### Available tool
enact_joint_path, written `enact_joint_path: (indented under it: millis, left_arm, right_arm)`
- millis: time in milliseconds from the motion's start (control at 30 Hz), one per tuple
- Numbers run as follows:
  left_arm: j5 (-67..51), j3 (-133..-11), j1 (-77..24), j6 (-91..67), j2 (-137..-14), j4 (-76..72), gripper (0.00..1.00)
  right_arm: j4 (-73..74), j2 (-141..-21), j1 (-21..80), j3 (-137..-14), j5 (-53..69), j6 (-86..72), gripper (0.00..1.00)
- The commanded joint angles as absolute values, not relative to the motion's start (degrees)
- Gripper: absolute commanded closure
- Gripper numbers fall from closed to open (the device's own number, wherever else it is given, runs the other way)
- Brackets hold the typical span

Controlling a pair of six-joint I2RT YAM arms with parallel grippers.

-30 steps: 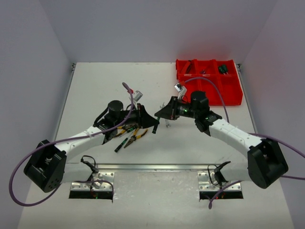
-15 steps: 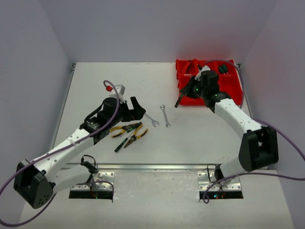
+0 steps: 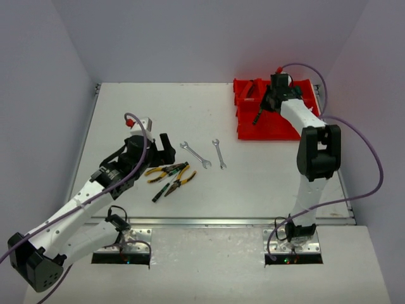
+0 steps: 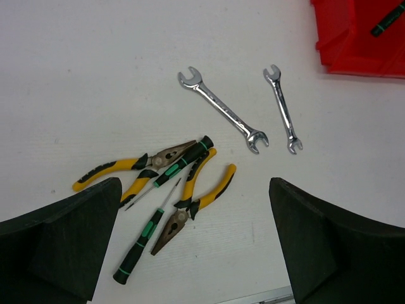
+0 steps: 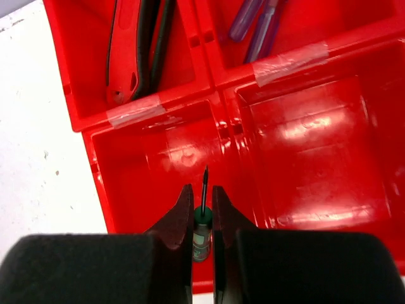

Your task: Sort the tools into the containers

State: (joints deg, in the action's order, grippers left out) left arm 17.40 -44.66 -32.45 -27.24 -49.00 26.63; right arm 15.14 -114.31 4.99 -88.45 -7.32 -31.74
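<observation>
My right gripper [image 5: 202, 197] is shut on a green-and-black screwdriver [image 5: 202, 229], tip pointing away, above the near-left compartment of the red containers [image 5: 158, 158]. In the top view this gripper [image 3: 261, 112] hangs over the containers [image 3: 278, 123]. My left gripper [image 4: 195, 185] is open with nothing between its fingers, above the loose tools: two yellow-handled pliers [image 4: 130, 168] [image 4: 197, 204], two green-and-black screwdrivers [image 4: 179, 164] [image 4: 138, 246] and two silver wrenches [image 4: 223, 111] [image 4: 282, 109]. From above, the left gripper [image 3: 163, 149] is just left of that pile [image 3: 171, 175].
Red-and-black cutters [image 5: 126, 44] lie in the far-left compartment and blue-handled screwdrivers [image 5: 253, 22] in the one beside it. The near-right compartment [image 5: 310, 158] holds nothing visible. A metal rail [image 3: 209, 221] runs along the table's near edge.
Both grippers were together at the table's middle. The left one opened and drew back to the left. The right one swung with the screwdriver over to the red containers.
</observation>
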Motion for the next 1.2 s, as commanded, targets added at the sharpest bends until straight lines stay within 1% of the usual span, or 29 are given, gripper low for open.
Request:
enact_joint_path:
  millis: [0, 67, 133, 200, 267, 300, 333, 367, 467, 567, 633, 700, 767, 800, 833, 867, 900, 933, 1000, 1167]
  left_arm:
    - [20.42, -46.26, -32.52, -28.24, -51.42, 27.89, 0.0]
    - [21.78, -46.57, -32.52, -29.29, -52.71, 28.94, 0.0]
    - [22.19, -46.73, -32.52, -30.17, -53.57, 29.76, 0.0]
    - [22.39, -46.82, -32.52, -30.82, -54.8, 30.52, 0.0]
    - [22.33, -47.86, -32.52, -30.77, -57.82, 32.12, 0.0]
    - [22.16, -48.7, -32.52, -30.66, -60.42, 33.34, 0.0]
    - [21.8, -49.42, -32.52, -30.57, -63.23, 34.41, 0.0]
    - [21.14, -49.98, -32.52, -30.51, -66.32, 35.24, 0.0]
    - [20.07, -50.12, -32.52, -30.52, -69.02, 34.66, 0.0]
    - [19.49, -49.75, -32.52, -29.78, -71.33, 32.27, 0.0]
    - [20.65, -49.43, -32.52, -29.29, -73.76, 30.96, 0.0]
    - [21.84, -50.1, -32.44, -29.07, -78.9, 30.77, 0.0]
    - [21.35, -51.35, -32.52, -28.73, -82.49, 30.71, 0.04]
    - [21.24, -52.08, -32.52, -28.57, -83.93, 30.62, 0.11]
    - [21.19, -53.03, -32.52, -28.41, -85.46, 30.67, 0.21]
    - [20.04, -53.57, -32.45, -27.85, -87.37, 30.54, 0.29]
    - [18.91, -53.9, -32.5, -27.3, -88.47, 30.24, 0.41]
    - [18.06, -54.16, -32.58, -26.9, -89.07, 29.83, 0.44]
    - [15.62, -54.4, -32.61, -26.11, -89.45, 28.58, 0.62]
    - [12.28, -55.66, -32.61, -25.73, -87.8, 27.25, 0.63]
  right_arm:
    - [16.41, -117.57, 5.33, -93.76, -6.07, -34.31, 0.94]
    - [16.32, -117.87, 5.57, -93.45, -4.32, -35.71, 0.87]
    - [15.57, -116.75, 6.35, -92.23, -2.96, -35.68, 0.74]
    - [15.89, -115.63, 7.07, -91.56, -2.88, -35.4, 0.57]
    - [17.1, -114.3, 7.55, -90.9, -2.9, -35.08, 0.32]
    - [17.24, -113.3, 7.56, -90.35, -2.69, -34.86, 0.24]
    - [17.55, -112.26, 7.56, -89.83, -2.4, -34.68, 0.19]
    - [18.15, -111.15, 7.56, -89.39, -2.01, -34.56, 0.17]
    - [18.78, -107.98, 7.49, -87.42, -1.37, -33.85, 0.15]
    - [19.83, -100.72, 7.61, -82.93, 0.81, -32.21, 0.07]
    - [19.37, -96.2, 7.89, -79.13, 4.72, -31.3, 0.02]
    - [17.93, -91.94, 8.46, -74.82, 10.43, -29.76, 0.01]
    - [16.49, -87.75, 8.7, -69.0, 15.42, -29.41, 0.01]
    - [15.57, -85.87, 8.7, -65.8, 17.86, -29.53, 0.01]
    - [14.57, -84.5, 8.7, -63.31, 20.43, -29.68, 0.01]
    - [13.07, -83.48, 8.77, -61.32, 23.38, -30.04, 0.01]
    - [11.94, -81.8, 8.85, -58.22, 25.01, -30.21, 0.01]
    - [11.31, -81.3, 8.94, -56.28, 25.76, -30.17, 0.01]
    - [10.83, -78.99, 9.14, -53.85, 25.73, -29.71, 0.01]
    - [10.94, -76.95, 9.23, -52.66, 27.01, -29.78, 0.01]
